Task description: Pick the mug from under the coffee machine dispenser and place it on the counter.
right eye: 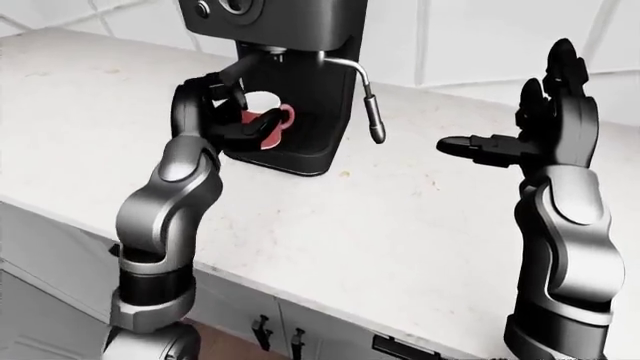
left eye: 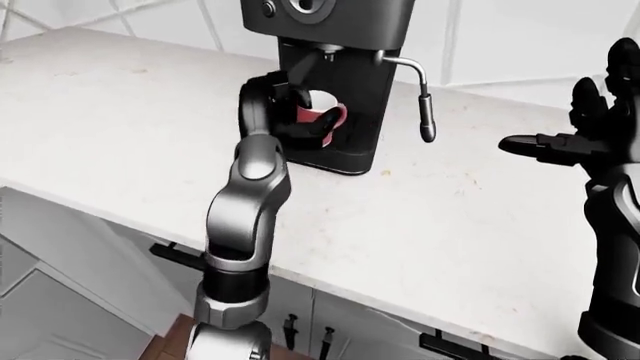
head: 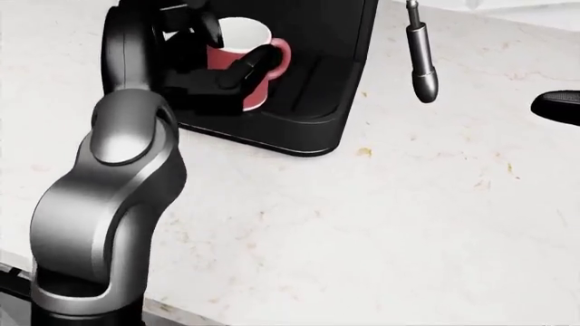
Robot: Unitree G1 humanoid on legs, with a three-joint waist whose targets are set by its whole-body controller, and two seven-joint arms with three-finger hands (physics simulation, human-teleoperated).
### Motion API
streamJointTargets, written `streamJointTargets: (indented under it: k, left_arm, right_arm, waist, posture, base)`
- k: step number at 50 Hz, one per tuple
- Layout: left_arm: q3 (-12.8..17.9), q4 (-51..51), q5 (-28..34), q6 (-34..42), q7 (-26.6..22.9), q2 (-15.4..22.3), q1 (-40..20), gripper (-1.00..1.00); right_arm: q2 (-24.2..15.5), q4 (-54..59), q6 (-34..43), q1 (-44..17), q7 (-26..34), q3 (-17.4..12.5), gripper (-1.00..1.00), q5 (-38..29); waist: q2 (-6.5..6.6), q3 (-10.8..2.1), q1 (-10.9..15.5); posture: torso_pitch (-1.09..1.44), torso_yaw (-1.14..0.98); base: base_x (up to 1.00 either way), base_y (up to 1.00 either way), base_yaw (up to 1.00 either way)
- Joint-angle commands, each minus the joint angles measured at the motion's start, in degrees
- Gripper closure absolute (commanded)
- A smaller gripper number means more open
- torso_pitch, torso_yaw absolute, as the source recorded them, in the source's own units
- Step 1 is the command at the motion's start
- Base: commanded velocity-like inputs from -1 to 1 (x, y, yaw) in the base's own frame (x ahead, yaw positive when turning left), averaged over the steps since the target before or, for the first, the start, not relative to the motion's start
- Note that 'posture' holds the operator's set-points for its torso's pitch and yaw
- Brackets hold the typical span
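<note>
Your left hand (head: 213,64) has its black fingers wrapped round the upright red mug with the white inside (head: 240,58), which it is carrying left out of the bay of the black coffee machine (left eye: 340,82); the mug looks empty. Your right hand (right eye: 540,131) hangs spread wide and well apart, over the pale speckled stone counter (head: 408,224). Bare counter lies toward the bottom of the head view.

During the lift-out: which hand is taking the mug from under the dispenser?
The left hand. Its fingers wrap the red mug on its way out of the coffee machine. The right hand hangs open, well off to the right above the counter.
</note>
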Motion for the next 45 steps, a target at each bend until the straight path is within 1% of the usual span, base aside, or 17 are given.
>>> streamJointTargets:
  k: [1,3,8,14,17,19,22,26,28,38,41,44,45]
  left_arm:
    - [0.7,-2.5,-1.2,-1.5,-0.6,0.6,-1.3,1.0]
    - [1.6,-4.0,-1.5,-0.8,-1.1,2.7,-0.3,1.0]
    - [2.9,-6.7,-2.7,0.3,-2.0,5.5,1.2,1.0]
    - [6.0,-10.2,-4.7,2.0,-4.0,9.7,2.7,1.0]
    - [7.1,-10.7,-4.8,1.3,-4.4,11.6,3.8,1.0]
    - [8.6,-9.8,-5.9,-1.0,-5.4,12.7,4.5,1.0]
    - [9.7,-7.1,-6.5,-5.8,-6.8,14.8,5.4,1.0]
    - [9.6,-1.9,-4.6,-13.4,-7.8,16.6,6.8,1.0]
    - [10.0,0.4,-4.1,-16.0,-8.1,16.8,7.2,1.0]
    - [11.4,8.7,-1.7,-26.5,-9.4,19.2,8.1,1.0]
    - [12.3,12.0,-1.7,-29.2,-9.6,20.3,8.1,1.0]
    - [12.5,13.9,-2.1,-31.1,-9.5,20.5,8.4,1.0]
    - [12.9,19.1,-2.0,-36.7,-10.1,20.5,9.3,1.0]
  right_arm:
    - [-1.2,-1.9,-1.6,-1.6,-0.1,-0.8,-1.0,-0.1]
    - [-1.3,-1.9,-1.4,-1.8,-0.1,-0.7,-1.0,-0.1]
    - [-1.4,-1.9,-1.3,-2.1,-0.1,-0.7,-1.0,-0.1]
    - [-1.3,-1.7,-1.4,-2.1,0.0,-0.5,-1.0,-0.3]
    - [-1.3,-1.8,-1.4,-2.0,0.1,-0.5,-1.0,-0.4]
    - [-1.4,-1.9,-1.2,-2.1,0.1,-0.6,-1.0,-0.3]
    - [-1.3,-2.0,-1.3,-2.0,0.1,-0.6,-1.0,-0.4]
    - [-1.2,-2.1,-1.4,-1.9,0.2,-0.6,-1.0,-0.4]
    - [-1.2,-2.1,-1.3,-1.8,0.2,-0.6,-1.0,-0.5]
    - [-1.1,-2.1,-1.4,-1.8,0.2,-0.6,-1.0,-0.6]
    - [-1.0,-2.2,-1.3,-1.9,0.2,-0.5,-1.0,-0.7]
    - [-1.1,-2.3,-1.1,-2.1,0.2,-0.5,-1.0,-0.6]
    - [-1.1,-2.4,-1.1,-1.9,0.3,-0.5,-1.0,-0.6]
  waist:
    - [-0.35,-1.45,0.0]
    - [-0.22,-1.48,0.1]
    - [0.13,-1.52,0.0]
    - [0.42,-1.5,0.0]
    - [0.63,-1.44,-0.1]
    - [0.77,-1.45,-0.1]
    - [1.0,-1.49,-0.1]
    - [1.14,-1.57,0.0]
    - [1.17,-1.64,0.0]
    - [1.26,-1.81,0.0]
    - [1.36,-1.9,0.0]
    - [1.48,-1.97,-0.1]
    - [1.52,-1.99,-0.1]
  posture:
    - [0.0,0.0]
    - [0.0,0.0]
    - [0.0,0.0]
    - [0.0,0.0]
    - [0.0,0.0]
    - [0.0,0.0]
    - [0.0,0.0]
    - [0.0,0.0]
    - [0.0,0.0]
    - [0.0,0.0]
    - [0.0,0.0]
    - [0.0,0.0]
    - [0.0,0.0]
  base:
    - [0.0,0.0,0.0]
    - [0.0,0.0,0.0]
    - [0.0,0.0,0.0]
    - [0.0,0.0,0.0]
    - [0.0,0.0,0.0]
    - [0.0,0.0,0.0]
    - [0.0,0.0,0.0]
    - [0.0,0.0,0.0]
    - [0.0,0.0,0.0]
    - [0.0,0.0,0.0]
    - [0.0,0.0,0.0]
    - [0.0,0.0,0.0]
    - [0.0,0.0,0.0]
